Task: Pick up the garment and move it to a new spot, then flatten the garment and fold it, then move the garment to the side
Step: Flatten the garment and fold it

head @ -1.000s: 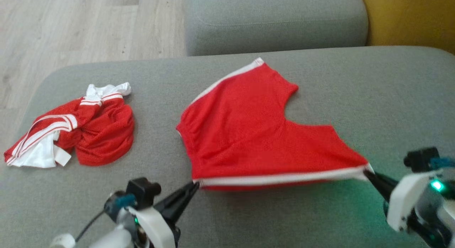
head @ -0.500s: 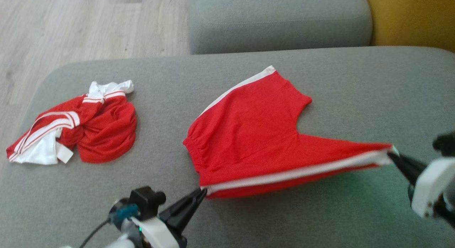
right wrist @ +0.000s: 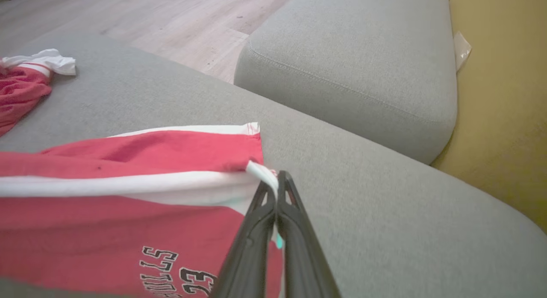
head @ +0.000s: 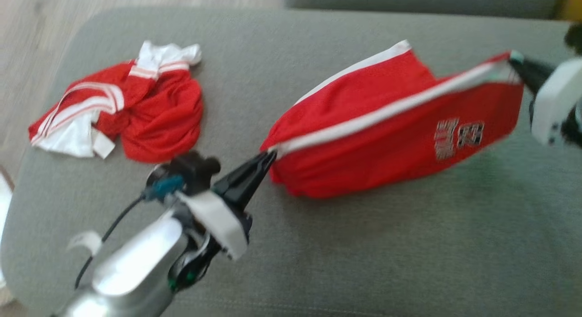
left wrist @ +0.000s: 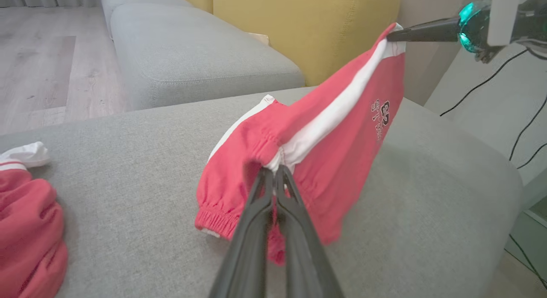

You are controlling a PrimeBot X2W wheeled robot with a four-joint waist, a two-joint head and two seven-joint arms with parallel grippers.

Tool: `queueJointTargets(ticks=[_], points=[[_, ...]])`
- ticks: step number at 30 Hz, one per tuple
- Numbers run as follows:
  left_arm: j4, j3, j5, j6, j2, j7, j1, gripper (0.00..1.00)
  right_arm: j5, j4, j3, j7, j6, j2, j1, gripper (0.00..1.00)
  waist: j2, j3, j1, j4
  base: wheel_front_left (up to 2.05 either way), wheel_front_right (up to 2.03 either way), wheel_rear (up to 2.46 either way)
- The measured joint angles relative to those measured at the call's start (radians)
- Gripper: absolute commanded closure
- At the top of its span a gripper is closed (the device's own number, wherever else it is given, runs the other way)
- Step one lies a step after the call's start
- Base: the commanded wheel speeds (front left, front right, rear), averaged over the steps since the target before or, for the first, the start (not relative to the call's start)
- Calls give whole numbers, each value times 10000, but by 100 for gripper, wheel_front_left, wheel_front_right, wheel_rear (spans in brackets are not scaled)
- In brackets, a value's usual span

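Garment: red shorts with a white side stripe and dark print near one leg hem, hung between the two tools over the grey sofa seat.
Garment position: over the middle to right part of the seat in the head view, with the right end raised higher than the left.
Garment edges: the gathered waistband end is at the left tool and the leg hem corner is at the right tool. The white stripe runs as the top line between them, and the rest of the cloth sags below it.
Contact with seat: whether the lowest fold of the shorts touches the cushion cannot be told.
Open room: bare grey seat lies on the robot's side of the shorts and under their right end. A further bare strip separates them from the second garment.
Left tool: fingers pressed together on the waistband at the stripe's end, with cloth pinched between the tips.
Right tool: fingers closed tight on the white hem corner, held clear above the seat.
Second garment: a crumpled red and white heap resting on the seat's left part, well apart from the shorts.
Seat limits: a rounded left edge drops to the wooden floor, and a separate grey cushion lies beyond the far edge.
Yellow upholstery: beside that far cushion.
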State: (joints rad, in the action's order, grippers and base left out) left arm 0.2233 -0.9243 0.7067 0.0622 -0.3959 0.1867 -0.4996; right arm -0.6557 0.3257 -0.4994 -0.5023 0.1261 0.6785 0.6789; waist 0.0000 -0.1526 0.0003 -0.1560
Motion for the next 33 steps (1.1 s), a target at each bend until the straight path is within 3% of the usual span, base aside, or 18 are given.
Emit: queueJointTargets(ticks=[11, 24, 25, 26, 27, 28, 33], points=[[1607, -40, -40, 447, 1034, 205, -1602, 100, 132, 1879, -1760, 146, 0, 115, 2910, 100, 0, -1313, -1, -831, 0, 0, 0], [3120, -357, -27, 623, 1806, 541, -2626, 100, -167, 3655, -3371, 895, 0, -17, 4549, 100, 0, -2331, -2, -1446, 0, 0, 0], [3210, -384, 2, 623, 1847, 541, -2681, 100, -247, 3789, -3448, 901, 0, -52, 4635, 84, 0, -2382, -3, -1459, 0, 0, 0], [3308, -393, 19, 625, 1881, 543, -2724, 100, -261, 3894, -3549, 968, 0, -61, 4706, 0, 0, -2429, -3, -1465, 0, 0, 0], [3413, -391, 71, 625, 1906, 543, -2762, 77, -245, 4115, -3572, 1085, 2, -102, 4787, 0, 0, -2471, -2, -1465, 0, 0, 0], [3536, -395, 105, 625, 1931, 583, -2818, 3, -228, 4395, -3588, 1149, 2, -146, 4870, 0, 0, -2503, -2, -1458, 0, 0, 0], [4021, -219, 105, 625, 1948, 616, -2932, 0, -207, 5258, -3647, 1770, 2, -458, 5010, 0, -1, -2460, -3, -1301, 0, 0, 0]])
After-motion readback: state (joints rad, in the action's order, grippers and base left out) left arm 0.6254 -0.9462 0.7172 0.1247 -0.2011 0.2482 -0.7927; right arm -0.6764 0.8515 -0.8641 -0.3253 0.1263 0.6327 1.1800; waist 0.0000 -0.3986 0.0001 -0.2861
